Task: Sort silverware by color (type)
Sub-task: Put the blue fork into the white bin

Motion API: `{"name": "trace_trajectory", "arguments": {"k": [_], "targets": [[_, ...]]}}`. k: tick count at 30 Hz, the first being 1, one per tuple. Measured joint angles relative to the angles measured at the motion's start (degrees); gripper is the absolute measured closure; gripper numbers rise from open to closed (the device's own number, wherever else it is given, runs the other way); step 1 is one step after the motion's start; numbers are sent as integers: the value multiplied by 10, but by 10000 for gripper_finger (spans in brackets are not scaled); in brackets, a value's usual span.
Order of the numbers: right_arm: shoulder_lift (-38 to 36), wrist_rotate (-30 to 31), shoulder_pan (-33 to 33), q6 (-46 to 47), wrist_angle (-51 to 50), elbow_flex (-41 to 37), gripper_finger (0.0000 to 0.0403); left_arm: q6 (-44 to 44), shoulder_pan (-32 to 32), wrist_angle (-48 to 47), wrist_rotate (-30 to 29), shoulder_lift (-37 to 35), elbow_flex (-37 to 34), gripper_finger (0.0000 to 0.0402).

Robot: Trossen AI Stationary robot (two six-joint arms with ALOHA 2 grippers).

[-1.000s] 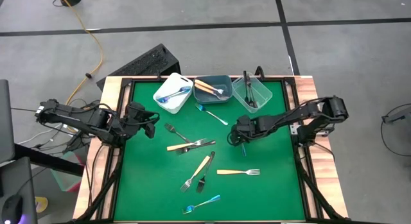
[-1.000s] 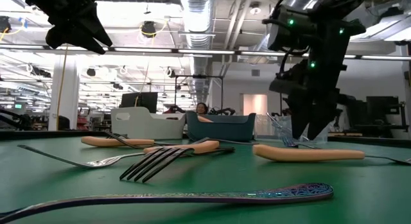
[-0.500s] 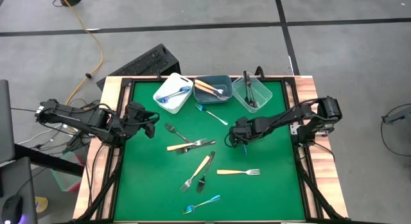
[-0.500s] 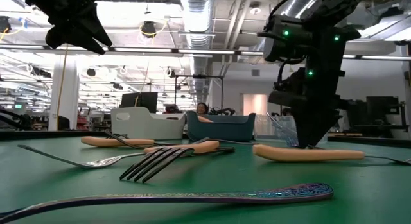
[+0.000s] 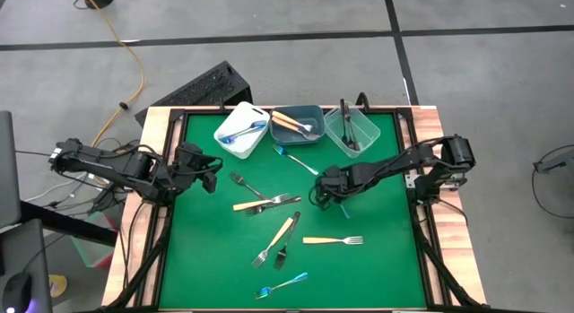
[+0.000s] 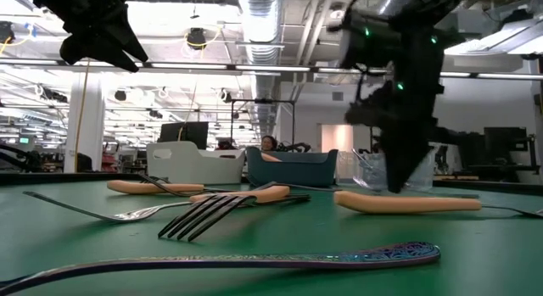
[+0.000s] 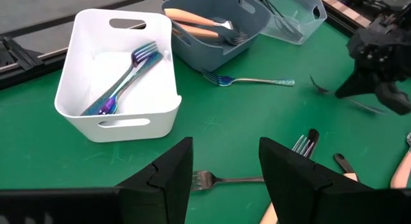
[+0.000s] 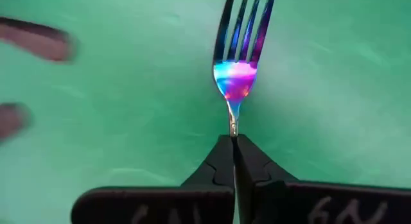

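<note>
My right gripper (image 5: 319, 196) (image 8: 232, 144) stands at the mat's right middle, pointing steeply down, shut on a shimmering blue fork (image 8: 241, 51). The fork's tines point away from the fingers, and its handle is hidden behind them. My left gripper (image 7: 225, 160) (image 5: 213, 169) hangs open above the mat's left edge and holds nothing. More silverware lies flat on the mat: a blue fork (image 5: 296, 160) near the bins, orange-handled forks (image 5: 332, 240) (image 5: 278, 234), a silver fork (image 5: 244, 185) and another blue fork (image 5: 281, 285) near the front edge. My right gripper pinches the blue fork's thin neck (image 8: 232, 126), just below the head, between its two fingertips. The fingers come from above, slanting steeply down, and the fork runs on ahead of them. Whether the fork rests on the mat or is clear of it, I cannot tell.
Three bins stand along the far edge: a white one (image 5: 240, 131) with blue pieces, a grey-blue one (image 5: 299, 123) with orange-handled pieces, and a clear one (image 5: 352, 129) with black pieces. A wooden frame (image 5: 152, 125) borders the green mat.
My right gripper has shut on the blue fork's neck and shifted a little toward the table's left. My left gripper has kept still.
</note>
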Motion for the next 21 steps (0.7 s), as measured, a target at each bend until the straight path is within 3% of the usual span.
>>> {"name": "trace_trajectory", "arguments": {"k": [10,21], "targets": [[-1,11,-17,-109,-1,112,401,-1,0,0,-14,0,0,239],[-2,28,-80,-291,92,212,402,-24,0,1,-32,0,0,239]]}}
